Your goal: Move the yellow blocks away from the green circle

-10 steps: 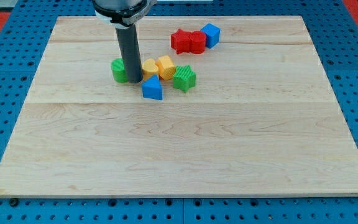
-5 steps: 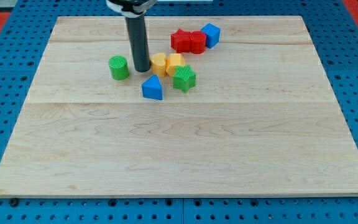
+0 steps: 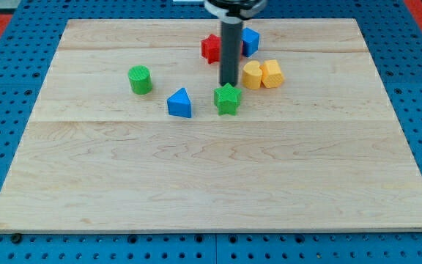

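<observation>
Two yellow blocks (image 3: 262,74) lie side by side right of the board's centre top, touching each other. The green circle (image 3: 140,79) stands far off at the view's left. My tip (image 3: 228,83) is just left of the yellow blocks, just behind the green star (image 3: 227,99). The rod hides part of the red blocks (image 3: 211,48).
A blue triangular block (image 3: 180,103) lies between the green circle and the green star. A blue cube (image 3: 250,41) sits next to the red blocks at the view's top. The wooden board (image 3: 211,176) rests on a blue pegboard.
My tip swept right from beside the green circle, pushing both yellow blocks to the right. The green star shifted slightly right. The green circle stayed.
</observation>
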Action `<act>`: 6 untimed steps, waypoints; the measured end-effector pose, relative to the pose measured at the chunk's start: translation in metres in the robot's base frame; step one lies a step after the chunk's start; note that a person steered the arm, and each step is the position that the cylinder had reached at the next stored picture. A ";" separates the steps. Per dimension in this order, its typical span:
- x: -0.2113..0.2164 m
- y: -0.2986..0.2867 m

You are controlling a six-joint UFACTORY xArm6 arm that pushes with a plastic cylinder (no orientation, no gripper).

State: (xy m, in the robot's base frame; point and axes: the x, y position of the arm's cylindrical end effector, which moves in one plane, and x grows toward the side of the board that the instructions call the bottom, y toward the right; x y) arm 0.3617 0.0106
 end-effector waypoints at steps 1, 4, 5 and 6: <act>-0.003 -0.003; -0.024 0.065; -0.026 0.079; -0.016 0.096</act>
State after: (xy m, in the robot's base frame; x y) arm 0.3460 0.1062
